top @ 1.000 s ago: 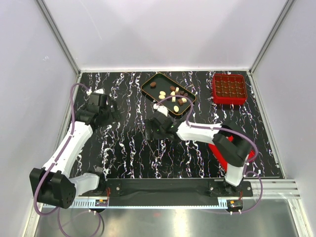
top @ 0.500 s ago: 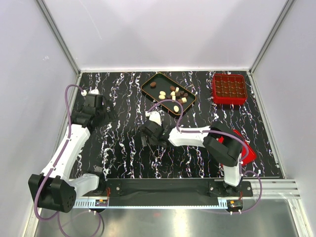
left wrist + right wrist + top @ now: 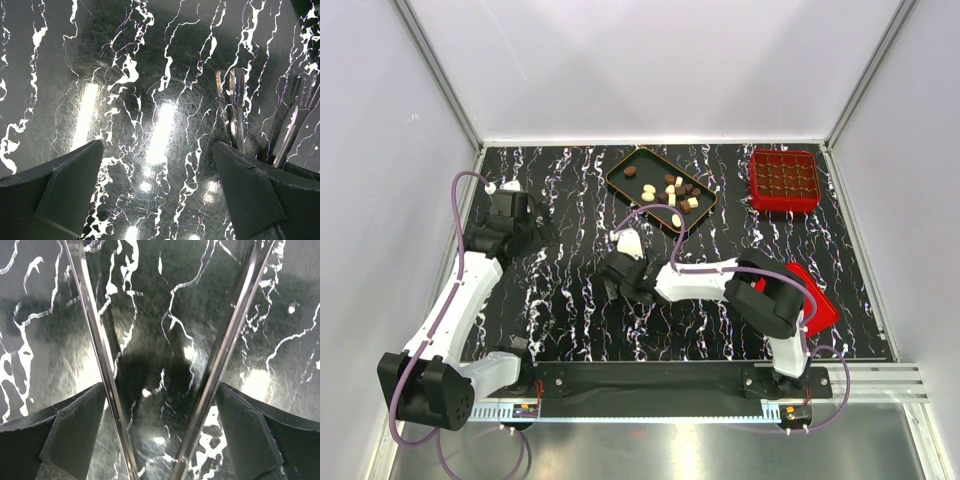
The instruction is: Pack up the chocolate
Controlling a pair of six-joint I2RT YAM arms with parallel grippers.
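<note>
The chocolate (image 3: 670, 192) is several small brown and cream pieces lying in the black orange-rimmed tray (image 3: 624, 177) at the back middle. The cells of the red gridded box (image 3: 784, 180) are empty. My right gripper (image 3: 618, 280) (image 3: 160, 390) hangs low over the marble table, open. The two metal arms of a pair of tongs (image 3: 95, 340) run between its fingers, close to the tips; I cannot tell whether they touch. My left gripper (image 3: 538, 226) (image 3: 157, 147) is open over bare table, with the tongs (image 3: 236, 95) to its right.
The flat red lid (image 3: 817, 300) lies at the right, partly under the right arm. A purple cable loops above the right forearm. White walls and metal rails border the black marble tabletop (image 3: 570, 300).
The right gripper has moved lower over the tongs. The left arm shifted slightly left early on, then stayed still.
</note>
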